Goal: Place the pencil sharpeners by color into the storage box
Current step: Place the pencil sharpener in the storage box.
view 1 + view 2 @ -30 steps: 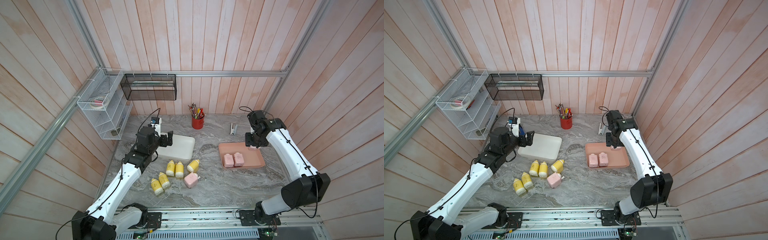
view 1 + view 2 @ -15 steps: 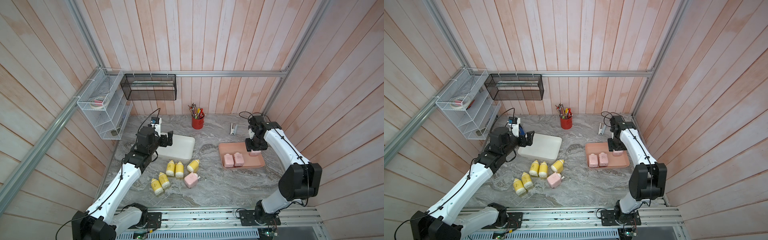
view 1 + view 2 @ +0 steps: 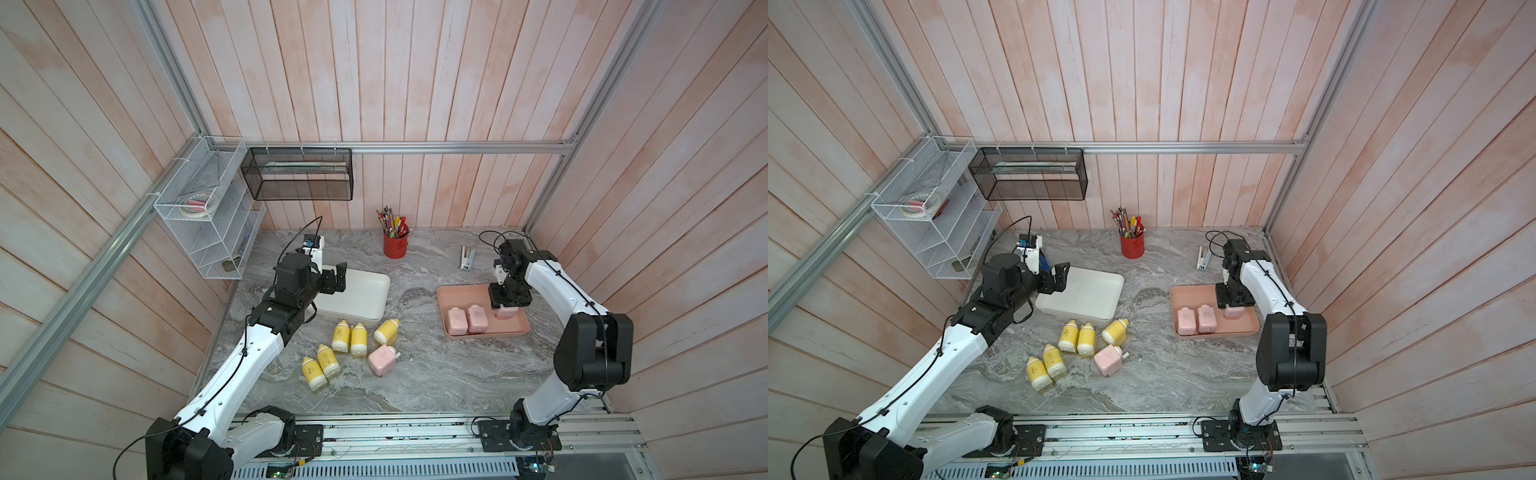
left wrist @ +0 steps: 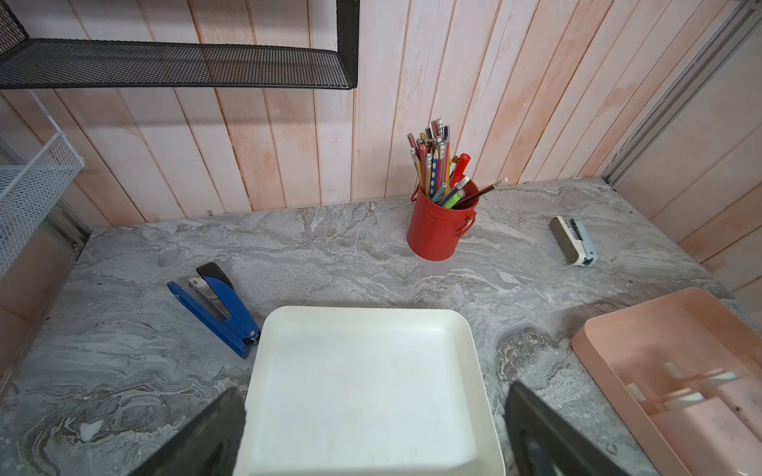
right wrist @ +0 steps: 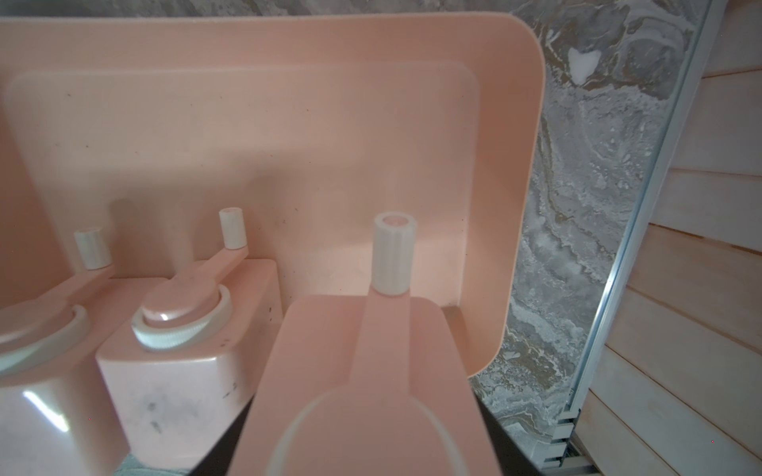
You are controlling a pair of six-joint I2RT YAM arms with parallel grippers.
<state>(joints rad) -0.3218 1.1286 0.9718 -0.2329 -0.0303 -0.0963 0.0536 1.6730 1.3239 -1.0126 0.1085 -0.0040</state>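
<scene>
Moving almost straight down over the last second, the right gripper [image 3: 508, 305] had come down over the pink tray [image 3: 463, 296], which sat near the counter's right edge. Its jaws were half closed around a third pink sharpener [image 5: 363, 371], crank pointing away from the wrist. That sharpener hung low inside the tray, just beside the two pink sharpeners [image 3: 456, 321] [image 3: 477, 319] already standing there side by side. Whether it touched the tray floor could not be told. The move suggested the pink sorting was nearly done, with release the likely next step. The left gripper [image 3: 336, 279] had not shifted, and its jaws stood wide and empty over the near left end of the white tray [image 3: 361, 295], which held nothing. By count there were four pink sharpeners: two in the tray, one in the grip, and a fourth pink sharpener [image 3: 382, 360] lying on the counter toward the middle of the front edge. All five yellow sharpeners [image 3: 340, 336] [image 3: 359, 339] [image 3: 386, 331] [image 3: 328, 360] [image 3: 312, 374] lay on the counter between the white tray and the front edge, so none of that colour had been stored. There were two trays, one red pencil cup [image 3: 395, 247] at the back edge, and two staplers, a grey one [image 3: 466, 257] and a blue one [image 4: 214, 307].
</scene>
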